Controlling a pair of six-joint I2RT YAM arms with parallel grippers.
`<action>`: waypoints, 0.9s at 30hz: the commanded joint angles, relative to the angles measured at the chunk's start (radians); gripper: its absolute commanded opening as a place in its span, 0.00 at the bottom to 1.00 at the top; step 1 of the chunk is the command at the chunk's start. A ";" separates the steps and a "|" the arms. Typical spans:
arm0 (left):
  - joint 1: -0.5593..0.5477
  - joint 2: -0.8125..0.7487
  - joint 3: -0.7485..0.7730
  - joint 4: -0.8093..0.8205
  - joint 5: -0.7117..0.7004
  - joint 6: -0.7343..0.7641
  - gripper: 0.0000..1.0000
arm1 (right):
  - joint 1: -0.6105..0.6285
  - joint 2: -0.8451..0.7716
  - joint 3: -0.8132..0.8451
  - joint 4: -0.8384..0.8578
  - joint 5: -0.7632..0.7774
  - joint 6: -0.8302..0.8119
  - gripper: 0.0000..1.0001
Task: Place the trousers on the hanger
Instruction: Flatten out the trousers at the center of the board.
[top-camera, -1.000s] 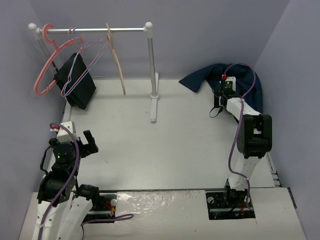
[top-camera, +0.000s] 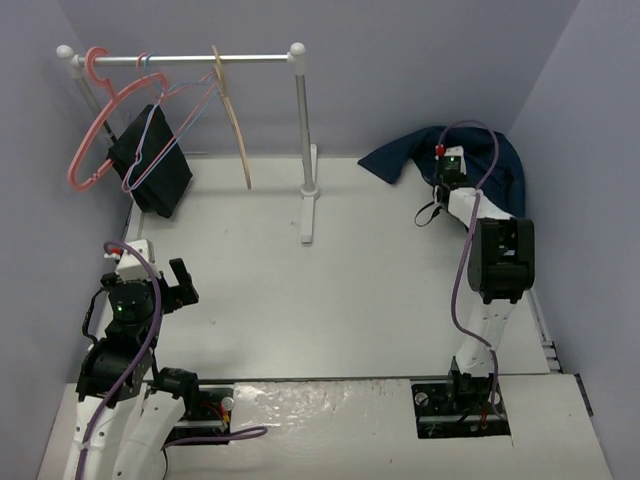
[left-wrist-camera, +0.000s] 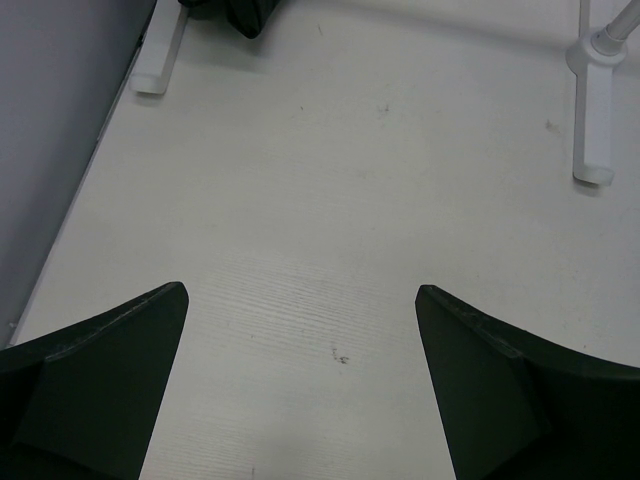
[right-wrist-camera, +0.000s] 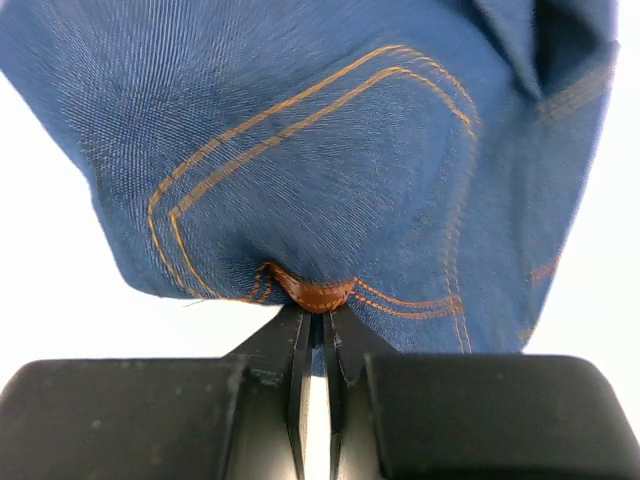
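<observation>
The right gripper (right-wrist-camera: 318, 325) pinches the trousers (right-wrist-camera: 300, 150) in its jaws; the left gripper (left-wrist-camera: 300, 296) has jaws spread. The hanger (top-camera: 238, 130) hangs on a rail (top-camera: 180, 60).

The table holds one pair of dark navy denim trousers (top-camera: 395, 160), one light tan wooden hanger (top-camera: 238, 130), one pink plastic hanger (top-camera: 88, 150), one black cloth (top-camera: 150, 172) and one white metal rail stand (top-camera: 303, 140). The thin wire hangers (top-camera: 165, 128) overlap too much to count.

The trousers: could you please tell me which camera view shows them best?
The right wrist view: the trousers fill it, orange stitching sharp, the right gripper pinching their edge. The top external view shows only a dark blue heap at the far right, partly behind the right arm. The left wrist view shows none.
</observation>
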 joint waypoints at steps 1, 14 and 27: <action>0.000 0.016 0.021 0.064 0.013 0.016 0.97 | 0.063 -0.350 0.116 -0.107 -0.079 0.219 0.00; -0.020 0.133 0.271 -0.077 0.178 0.006 0.97 | 0.609 -0.641 -0.046 -0.177 -0.265 0.715 0.00; -0.023 0.211 0.175 -0.018 0.465 -0.195 0.97 | 0.818 -0.517 -0.052 -0.114 -0.271 0.720 0.78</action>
